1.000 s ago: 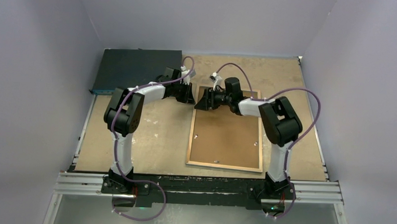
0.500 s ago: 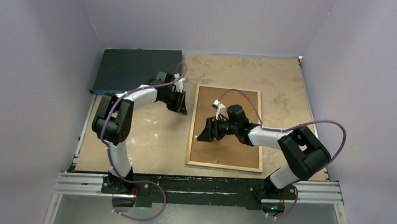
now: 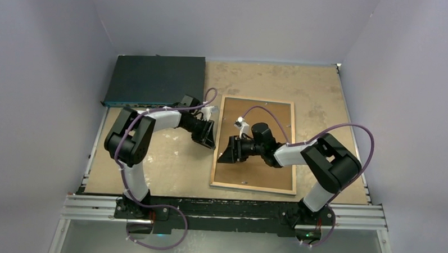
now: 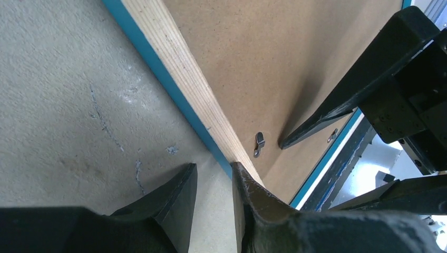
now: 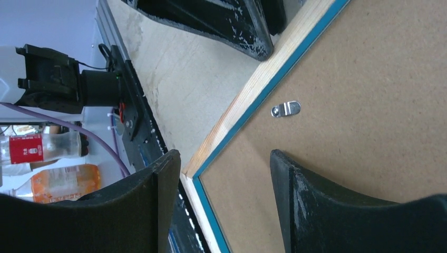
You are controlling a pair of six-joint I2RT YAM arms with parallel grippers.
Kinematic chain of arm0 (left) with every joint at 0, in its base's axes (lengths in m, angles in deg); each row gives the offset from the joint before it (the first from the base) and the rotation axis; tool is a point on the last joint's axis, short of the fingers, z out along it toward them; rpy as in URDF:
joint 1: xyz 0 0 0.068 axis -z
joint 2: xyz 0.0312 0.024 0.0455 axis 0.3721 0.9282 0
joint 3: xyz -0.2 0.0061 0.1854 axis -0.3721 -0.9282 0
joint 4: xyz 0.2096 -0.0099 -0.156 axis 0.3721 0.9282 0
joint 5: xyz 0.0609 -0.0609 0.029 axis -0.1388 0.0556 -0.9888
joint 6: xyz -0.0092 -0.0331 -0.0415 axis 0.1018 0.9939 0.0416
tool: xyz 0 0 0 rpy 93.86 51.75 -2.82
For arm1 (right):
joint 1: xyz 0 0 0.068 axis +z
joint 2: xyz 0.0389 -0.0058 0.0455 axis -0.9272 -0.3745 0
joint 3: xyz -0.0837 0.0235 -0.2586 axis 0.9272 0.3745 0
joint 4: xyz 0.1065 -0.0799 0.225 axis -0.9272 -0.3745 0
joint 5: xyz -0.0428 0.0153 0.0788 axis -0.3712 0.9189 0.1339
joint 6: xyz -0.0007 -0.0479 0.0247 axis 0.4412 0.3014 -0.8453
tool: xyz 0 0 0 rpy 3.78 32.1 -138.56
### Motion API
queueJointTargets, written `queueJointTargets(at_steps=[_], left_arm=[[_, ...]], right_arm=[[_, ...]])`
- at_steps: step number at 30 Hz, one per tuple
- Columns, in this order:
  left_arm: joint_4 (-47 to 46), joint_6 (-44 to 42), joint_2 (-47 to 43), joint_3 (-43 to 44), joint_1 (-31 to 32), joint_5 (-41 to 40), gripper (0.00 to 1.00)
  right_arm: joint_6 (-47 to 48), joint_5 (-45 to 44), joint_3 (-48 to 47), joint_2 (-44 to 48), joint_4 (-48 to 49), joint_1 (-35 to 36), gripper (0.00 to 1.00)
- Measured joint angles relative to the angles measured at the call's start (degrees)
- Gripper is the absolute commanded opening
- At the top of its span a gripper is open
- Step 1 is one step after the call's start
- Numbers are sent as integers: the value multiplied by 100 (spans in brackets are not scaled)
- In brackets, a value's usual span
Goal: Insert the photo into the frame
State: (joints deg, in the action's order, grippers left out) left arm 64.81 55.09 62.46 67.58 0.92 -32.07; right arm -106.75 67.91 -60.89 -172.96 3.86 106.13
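- Frame: face-down, centre-right of top view; wood rim up, blue edge showing.
- Backing board seated inside rim.
- Photo: not in view; probably under board.
- Left gripper: at frame's left edge, narrow gap between fingers, blue edge running into gap. Pinch on rim: cannot tell.
- Right gripper: fingers spread wide above board by clip on frame's left side, holding nothing.
- Step, judged: securing board or readying flip.
- Next move needs turn clip aligned, or firm rim hold.
- Writing: red bottle label at left of right wrist view, unreadable.
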Motion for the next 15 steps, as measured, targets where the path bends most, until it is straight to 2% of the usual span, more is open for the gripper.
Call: queueJointTargets(at_steps=[5, 15], left_arm=[[-129, 68, 0, -11, 31, 52, 26], [-273, 107, 26, -11, 52, 146, 13]], right_arm=[[-81, 7, -103, -195, 199, 7, 65], [-109, -105, -240, -372, 361, 11, 65]])
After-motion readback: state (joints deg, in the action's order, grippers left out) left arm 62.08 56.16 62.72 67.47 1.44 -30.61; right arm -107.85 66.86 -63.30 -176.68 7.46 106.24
